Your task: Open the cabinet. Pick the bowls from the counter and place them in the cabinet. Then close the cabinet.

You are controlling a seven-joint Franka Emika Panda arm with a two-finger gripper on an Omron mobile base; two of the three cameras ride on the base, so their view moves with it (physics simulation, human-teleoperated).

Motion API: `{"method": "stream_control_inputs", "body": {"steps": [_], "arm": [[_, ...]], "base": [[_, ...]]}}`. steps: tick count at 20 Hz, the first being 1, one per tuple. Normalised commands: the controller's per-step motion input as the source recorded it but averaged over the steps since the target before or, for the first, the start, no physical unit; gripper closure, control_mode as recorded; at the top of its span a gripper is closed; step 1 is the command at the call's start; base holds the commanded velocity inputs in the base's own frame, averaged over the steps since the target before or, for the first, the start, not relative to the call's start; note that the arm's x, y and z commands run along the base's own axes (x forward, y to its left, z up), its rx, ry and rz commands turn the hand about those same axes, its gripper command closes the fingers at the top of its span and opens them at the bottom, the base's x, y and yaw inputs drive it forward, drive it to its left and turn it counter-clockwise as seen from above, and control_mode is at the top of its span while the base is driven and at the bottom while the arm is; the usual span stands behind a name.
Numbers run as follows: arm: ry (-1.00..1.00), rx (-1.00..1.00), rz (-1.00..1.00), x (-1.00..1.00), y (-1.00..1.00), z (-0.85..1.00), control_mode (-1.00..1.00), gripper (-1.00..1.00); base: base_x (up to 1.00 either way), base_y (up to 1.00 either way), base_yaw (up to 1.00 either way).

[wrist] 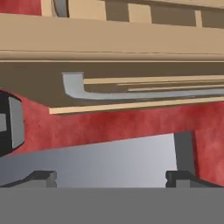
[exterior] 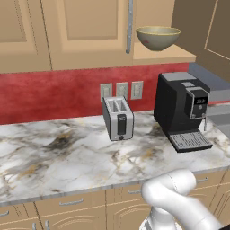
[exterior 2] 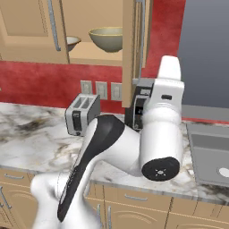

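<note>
tan wooden wall cabinet (exterior 2: 129,53) with right door swung open, olive-yellow bowl (exterior: 158,37) on its shelf, gripper (wrist: 111,177) spread wide, empty, facing silver bar handle (wrist: 144,93)

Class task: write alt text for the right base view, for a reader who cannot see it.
An upper wooden cabinet stands open with two bowls on its shelf: a deep olive-yellow bowl and, left of it, a second bowl half hidden by the left door. Below, the white robot arm rises before a marble counter holding a silver toaster.
</note>
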Motion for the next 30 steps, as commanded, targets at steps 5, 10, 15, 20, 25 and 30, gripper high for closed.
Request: {"method": "stream_control_inputs", "body": {"steps": [5,10,15,20,25,30], "arm": [[0.0,-0.02,0.18,0.37,-0.04,-0.12,-1.0,-1.0],[0.0,-0.03,0.16,0.27,-0.17,-0.1,-1.0,-1.0],[0.0,-0.06,0.16,0.2,-0.2,-0.14,-1.0,-1.0],[0.0,-0.09,0.15,0.15,-0.12,-0.07,-1.0,-1.0],[0.0,-0.11,0.14,0.17,0.0,0.0,-1.0,-1.0],[0.0,-0.12,0.13,0.18,0.0,0.0,-1.0,-1.0]], "base": [[0.0,0.0,0.0],[0.0,0.0,0.0],[0.0,0.0,0.0],[0.0,0.0,0.0],[0.0,0.0,0.0],[0.0,0.0,0.0]]}}
